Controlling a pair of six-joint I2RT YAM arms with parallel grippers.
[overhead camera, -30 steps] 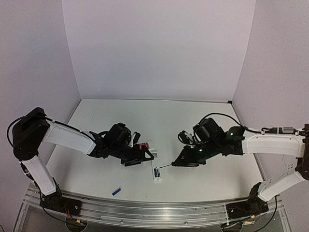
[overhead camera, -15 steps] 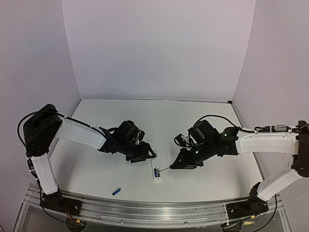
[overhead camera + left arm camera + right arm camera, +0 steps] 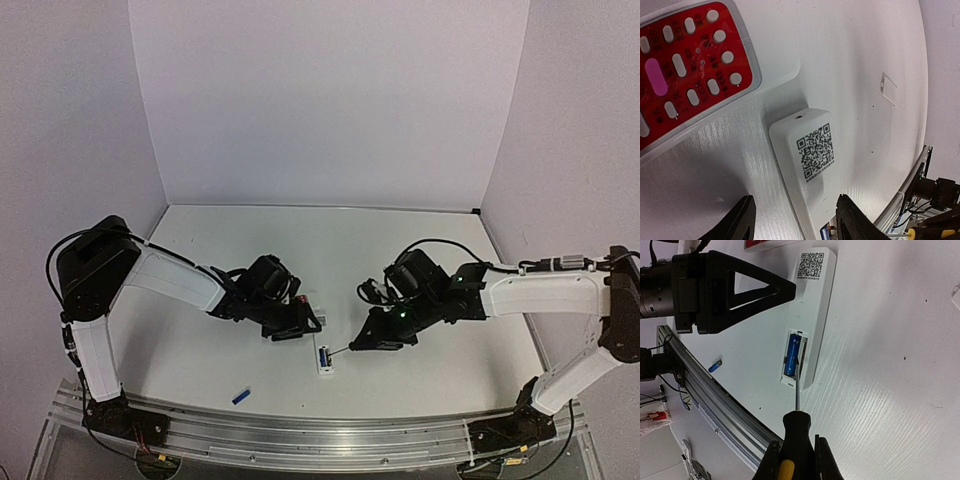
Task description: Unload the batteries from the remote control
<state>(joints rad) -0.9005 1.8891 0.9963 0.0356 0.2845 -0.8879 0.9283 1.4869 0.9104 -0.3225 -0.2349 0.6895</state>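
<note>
The white remote control (image 3: pixel 810 150) lies back up, QR sticker showing, and also appears in the top view (image 3: pixel 325 362). Its battery bay is open at the near end with one blue battery (image 3: pixel 791 356) inside. A second blue battery (image 3: pixel 240 397) lies loose near the front rail and shows in the right wrist view (image 3: pixel 715 365). My left gripper (image 3: pixel 795 222) is open, one finger on each side of the remote, and appears in the top view (image 3: pixel 305 325). My right gripper (image 3: pixel 797 462) is shut on the black-and-yellow screwdriver (image 3: pixel 797 435). The screwdriver tip rests at the bay beside the battery.
A red-faced remote (image 3: pixel 685 75) lies just beyond the white one, under my left wrist. A small pale flat piece (image 3: pixel 888 89) lies on the white table further right. The metal front rail (image 3: pixel 320 435) runs close in front of the loose battery.
My left gripper has moved right and come down over the far end of the white remote. My right gripper with the screwdriver has shifted slightly left, tip still at the bay.
</note>
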